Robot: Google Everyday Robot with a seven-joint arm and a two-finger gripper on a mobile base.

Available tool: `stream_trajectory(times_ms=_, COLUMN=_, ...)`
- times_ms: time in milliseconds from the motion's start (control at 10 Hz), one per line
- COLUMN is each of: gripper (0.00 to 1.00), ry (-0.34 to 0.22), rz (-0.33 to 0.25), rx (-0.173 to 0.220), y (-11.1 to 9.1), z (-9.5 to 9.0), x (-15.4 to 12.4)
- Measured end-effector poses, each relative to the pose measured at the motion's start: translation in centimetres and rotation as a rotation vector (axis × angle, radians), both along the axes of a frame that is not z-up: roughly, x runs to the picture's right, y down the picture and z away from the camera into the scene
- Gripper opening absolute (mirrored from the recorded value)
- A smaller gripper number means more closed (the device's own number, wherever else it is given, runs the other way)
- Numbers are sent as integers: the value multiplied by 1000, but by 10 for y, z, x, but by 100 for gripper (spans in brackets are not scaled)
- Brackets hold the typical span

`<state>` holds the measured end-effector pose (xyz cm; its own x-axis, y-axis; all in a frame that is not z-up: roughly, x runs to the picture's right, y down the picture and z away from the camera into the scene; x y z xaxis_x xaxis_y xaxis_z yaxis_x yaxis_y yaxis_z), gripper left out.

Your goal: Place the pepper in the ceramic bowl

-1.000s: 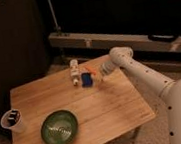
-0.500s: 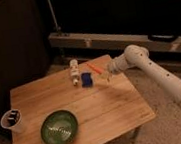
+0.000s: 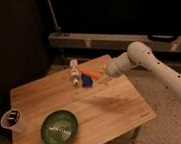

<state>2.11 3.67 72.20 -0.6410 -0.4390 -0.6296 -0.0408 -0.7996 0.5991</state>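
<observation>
Since half a second back the arm has pulled further off to the right side of the counter (image 3: 105, 116), and the pincer (image 3: 103, 76) now hangs over the far right part of the wood, just right of the small blue object (image 3: 88, 81); the pepper (image 3: 89, 72) has come along with it, so it looks clamped in the pincer, orange body sticking out to the left and up off the wood, right above that blue thing; can't honestly tell whether it touches the blue object or just passes over it.

White bottle (image 3: 74, 71) lies on its side just left of the blue object, close to the far edge of the counter; those two plus the pepper make a tight little cluster up at the back.

Ceramic bowl (image 3: 59, 128) sits well apart from all that, down near the front left corner, its rim close to the front edge; nothing inside it that I can see except the pale streaky glaze.

Small white cup (image 3: 12, 121) is perched right at the left edge, beside the bowl but not touching it.

Big open stretch of bare wood runs between the pincer and the bowl, across the middle and the whole right front of the counter; pepper is not in the bowl yet.
</observation>
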Motion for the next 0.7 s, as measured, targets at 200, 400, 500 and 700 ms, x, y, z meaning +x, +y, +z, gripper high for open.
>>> stream_trajectory(times_ms=200, gripper=14, ry=-95, rz=-91, rx=-5, y=15, z=-30, x=-19)
stream_trajectory(times_ms=400, gripper=14, ry=-156, rz=-162, rx=-24, y=23, z=-43, x=-31)
stream_trajectory(times_ms=500, gripper=14, ry=-193, rz=-217, rx=-36, y=30, z=-50, x=-42)
stream_trajectory(times_ms=700, gripper=14, ry=-232, rz=-281, rx=-51, y=39, z=-59, x=-58)
